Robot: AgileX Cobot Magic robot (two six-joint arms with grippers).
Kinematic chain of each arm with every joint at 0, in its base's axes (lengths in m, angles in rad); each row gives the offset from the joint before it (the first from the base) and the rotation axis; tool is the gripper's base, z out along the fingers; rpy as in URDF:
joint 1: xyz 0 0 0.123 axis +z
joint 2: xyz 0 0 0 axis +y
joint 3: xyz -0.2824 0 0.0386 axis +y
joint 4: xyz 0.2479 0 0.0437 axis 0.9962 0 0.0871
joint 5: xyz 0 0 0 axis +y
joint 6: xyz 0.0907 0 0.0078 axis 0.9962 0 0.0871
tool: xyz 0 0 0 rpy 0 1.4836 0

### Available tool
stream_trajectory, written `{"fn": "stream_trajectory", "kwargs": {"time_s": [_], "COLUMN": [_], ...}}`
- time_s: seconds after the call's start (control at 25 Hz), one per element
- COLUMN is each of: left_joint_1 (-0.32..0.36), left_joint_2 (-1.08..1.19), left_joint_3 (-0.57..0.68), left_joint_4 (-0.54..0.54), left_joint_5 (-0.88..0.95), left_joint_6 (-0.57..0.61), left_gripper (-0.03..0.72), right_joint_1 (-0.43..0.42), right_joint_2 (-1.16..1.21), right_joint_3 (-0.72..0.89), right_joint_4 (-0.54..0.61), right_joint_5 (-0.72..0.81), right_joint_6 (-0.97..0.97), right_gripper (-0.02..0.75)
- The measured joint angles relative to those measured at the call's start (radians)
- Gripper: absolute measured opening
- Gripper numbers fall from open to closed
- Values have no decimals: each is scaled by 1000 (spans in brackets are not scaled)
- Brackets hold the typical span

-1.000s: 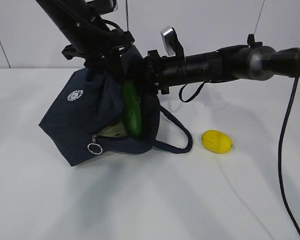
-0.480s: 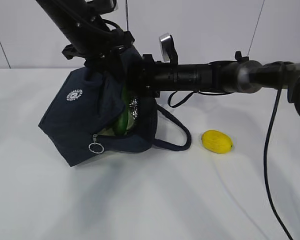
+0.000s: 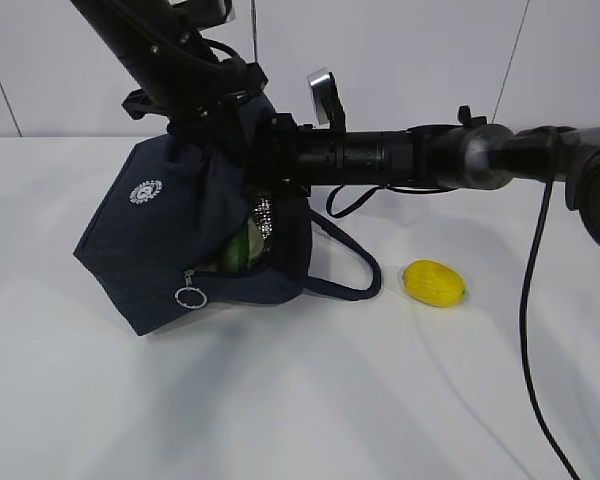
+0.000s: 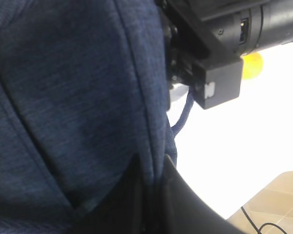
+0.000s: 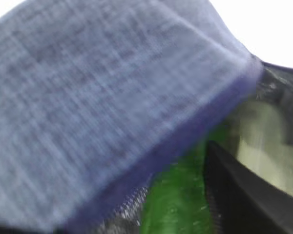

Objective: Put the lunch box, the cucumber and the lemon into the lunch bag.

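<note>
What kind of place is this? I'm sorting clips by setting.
Probably a lab or test bench: a bare white tabletop, plain pale wall panels, and only a dark navy fabric lunch bag and small yellow lemon.

Boxy dark navy fabric lunch bag (image 3: 175,225) tilted on white table (image 3: 300,400), held up at top by left arm, right arm reaching into its opening, green cucumber (image 3: 242,248) end inside, small yellow oval lemon (image 3: 434,283) apart on right

lunch bag (image 3: 170,240): navy woven cloth, matt; silver metal ring pull (image 3: 190,297)
cucumber (image 3: 242,248): smooth, glossy green skin
lemon (image 3: 434,283): yellow, faintly pebbled, dull sheen
table (image 3: 310,400): white, smooth, matt
</note>
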Motion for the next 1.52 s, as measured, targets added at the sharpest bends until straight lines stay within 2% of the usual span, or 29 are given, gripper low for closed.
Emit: {"fn": "stream_trajectory", "kwargs": {"time_s": [0.16, 0.44, 0.72, 0.88, 1.12, 1.36, 1.52], "left_joint_1": [0, 0, 0, 0, 0, 0, 0], "left_joint_2": [0, 0, 0, 0, 0, 0, 0], "left_joint_3": [0, 0, 0, 0, 0, 0, 0], "left_joint_4": [0, -3, -4, -6, -6, -8, -8], "left_joint_5": [4, 6, 8, 8, 8, 8, 8], "left_joint_6": [0, 0, 0, 0, 0, 0, 8], "left_gripper": [2, 2, 2, 2, 2, 2, 2], "right_joint_1": [-2, -67, -189, -227, -227, -223, -191], "right_joint_2": [0, 0, -62, -101, -134, -210, -275], "right_joint_3": [0, 0, 0, -17, -109, -131, -132], "right_joint_4": [-15, -75, -259, -442, -857, -1058, -1246], "right_joint_5": [13, 41, 45, 47, 69, 82, 90], "right_joint_6": [0, 26, 56, 73, 163, 210, 259], "right_gripper": [524, 538, 539, 538, 539, 540, 540]}}
